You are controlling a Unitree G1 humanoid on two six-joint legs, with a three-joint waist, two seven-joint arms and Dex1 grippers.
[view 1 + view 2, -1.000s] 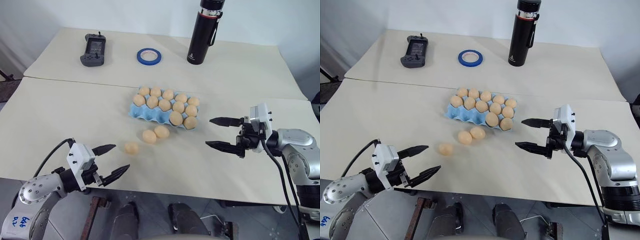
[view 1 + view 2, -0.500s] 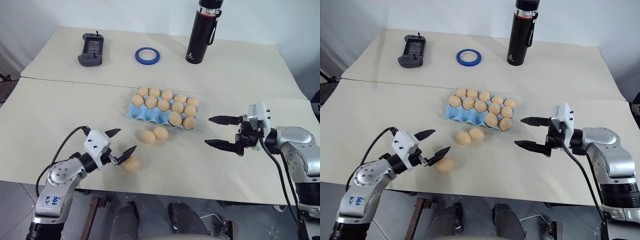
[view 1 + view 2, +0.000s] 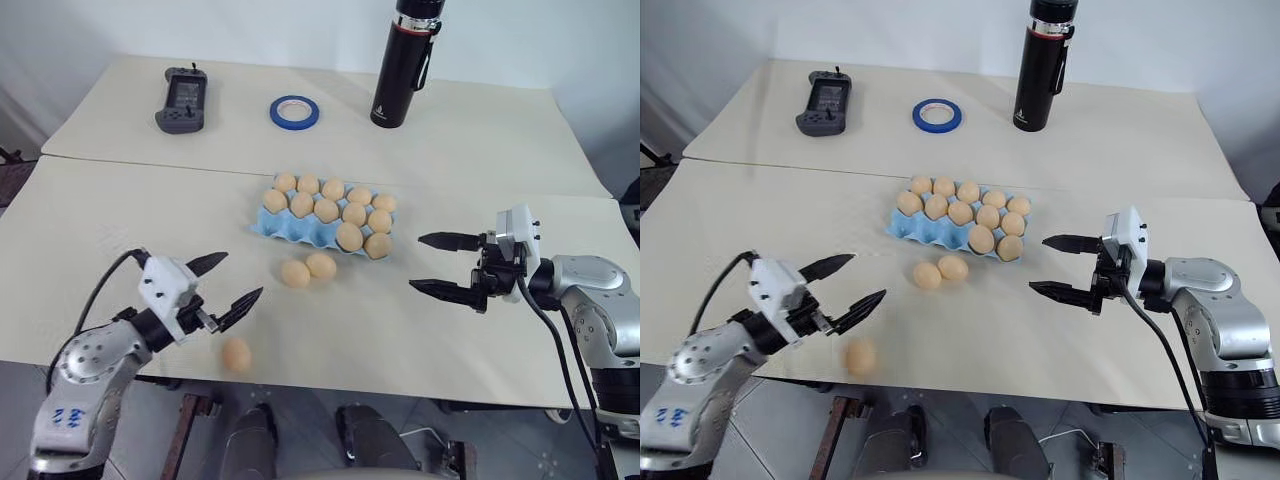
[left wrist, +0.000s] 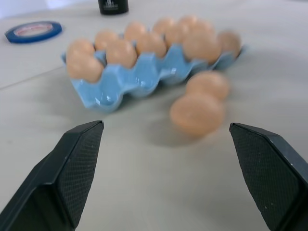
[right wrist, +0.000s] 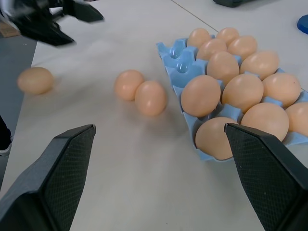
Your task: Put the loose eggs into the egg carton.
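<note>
The light blue moulded lidless egg carton (image 3: 290,226) sits near the middle of the cream tabletop (image 3: 480,150), its cups mostly filled with smooth pale tan-orange eggs; 12 can be counted in it, and the cups at its near left corner are bare blue. Just in front of the carton's near edge lie 2 loose eggs (image 3: 308,269) of the same pale tan-orange, touching each other side by side. A 3rd loose egg (image 3: 236,354) lies well apart from them, to the near left, at the very near edge of the tabletop.

The left gripper (image 3: 226,282) hovers just above and to the far left of that lone egg, its 2 black fingers spread wide with nothing between them; it does not touch the egg. In the left wrist view the pair of eggs and the carton lie ahead between the parted fingers. The right gripper (image 3: 434,264) hangs over the table to the right of the carton, pointing left toward it, fingers likewise spread wide and empty.

On the far part of the table stand a tall black cylindrical metal flask (image 3: 398,66) to the right, a flat blue tape ring (image 3: 295,111) in the middle, and a dark grey handheld controller (image 3: 180,98) to the left.
</note>
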